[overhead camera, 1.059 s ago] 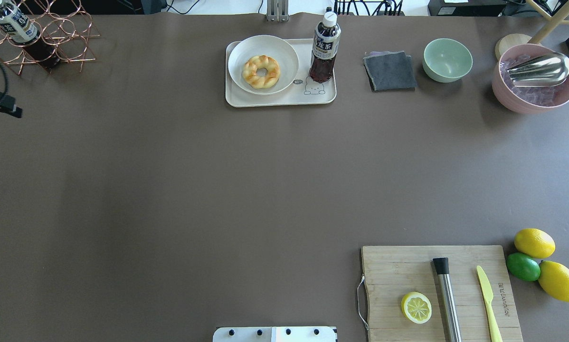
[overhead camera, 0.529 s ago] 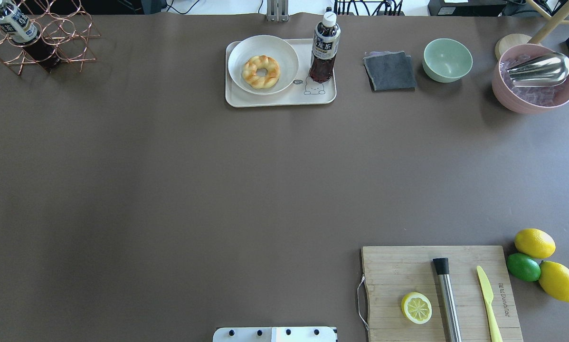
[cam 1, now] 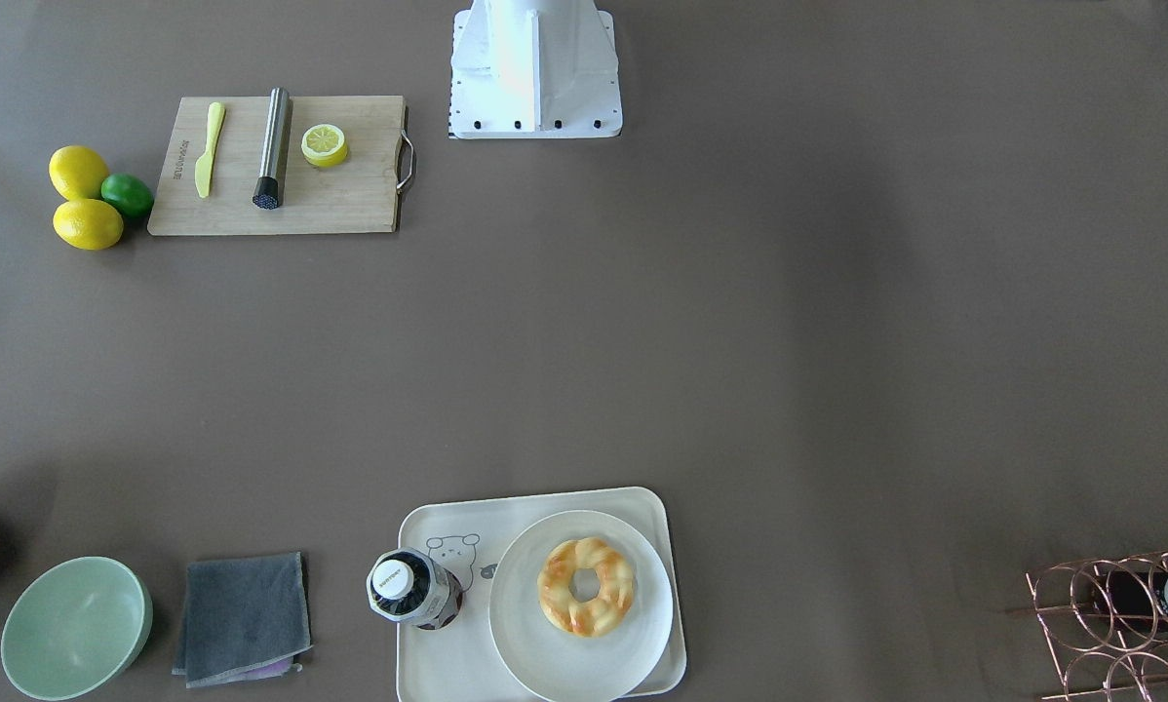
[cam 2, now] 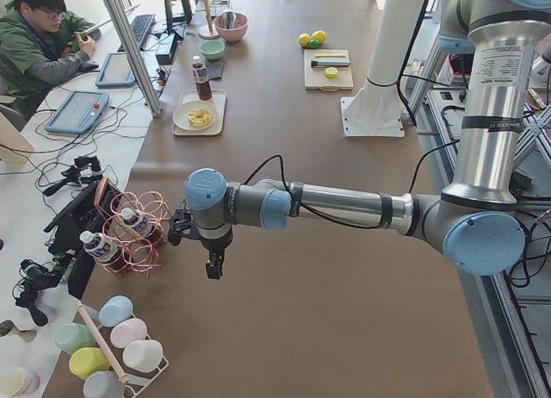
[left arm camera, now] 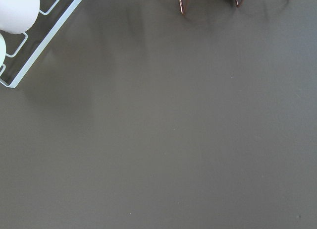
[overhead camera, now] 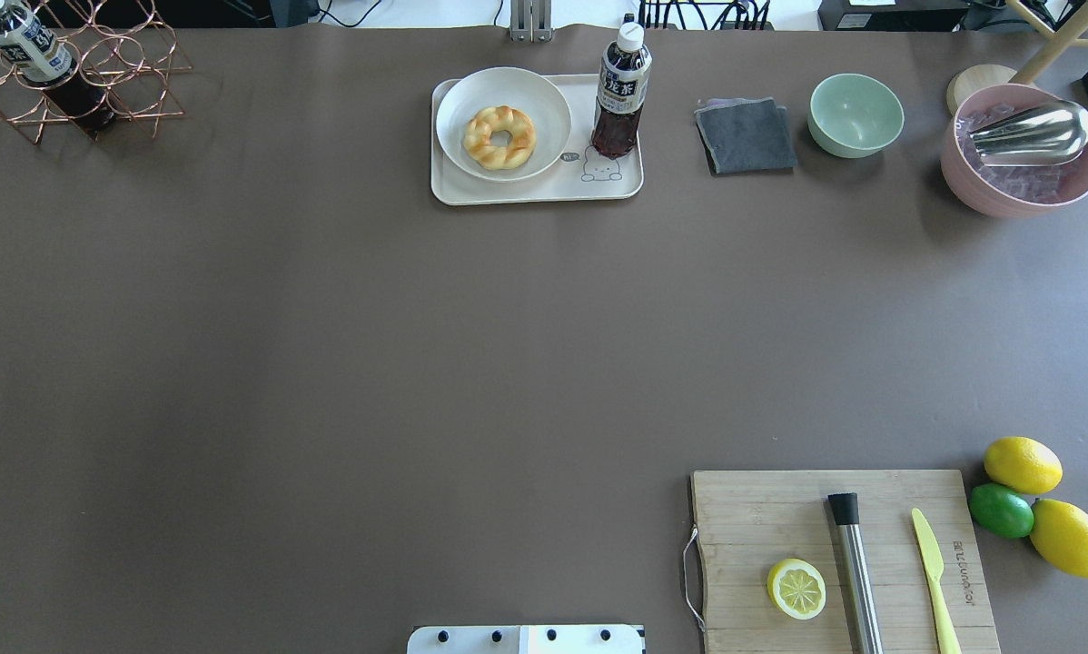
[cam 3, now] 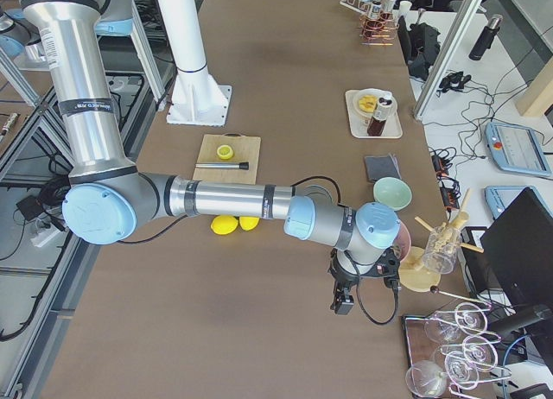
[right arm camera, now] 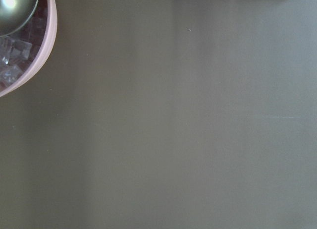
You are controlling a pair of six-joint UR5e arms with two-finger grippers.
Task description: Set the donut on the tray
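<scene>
The donut (overhead camera: pixel 480 141), a braided golden ring, lies on a round off-white plate (overhead camera: pixel 548 109) that rests on the cream tray (overhead camera: pixel 526 193) at the table's far middle. It also shows in the front-facing view (cam 1: pixel 608 606) on the tray (cam 1: pixel 418 663). My left gripper (cam 2: pixel 213 264) hangs over the table's left end beside a copper rack (cam 2: pixel 142 234), far from the tray. My right gripper (cam 3: pixel 341 306) hangs over the table's right end. Each shows only in a side view, so I cannot tell whether it is open or shut.
A dark tea bottle (overhead camera: pixel 622 91) stands on the tray's right part. A grey cloth (overhead camera: pixel 746 136), a green bowl (overhead camera: pixel 856 113) and a pink ice bowl with a scoop (overhead camera: pixel 1021 150) lie to the right. A cutting board (overhead camera: pixel 780 518) holds a lemon half (overhead camera: pixel 796 589).
A dark part of my left arm at the overhead view's left edge has moved out of that view. The donut, plate and tray have not moved.
</scene>
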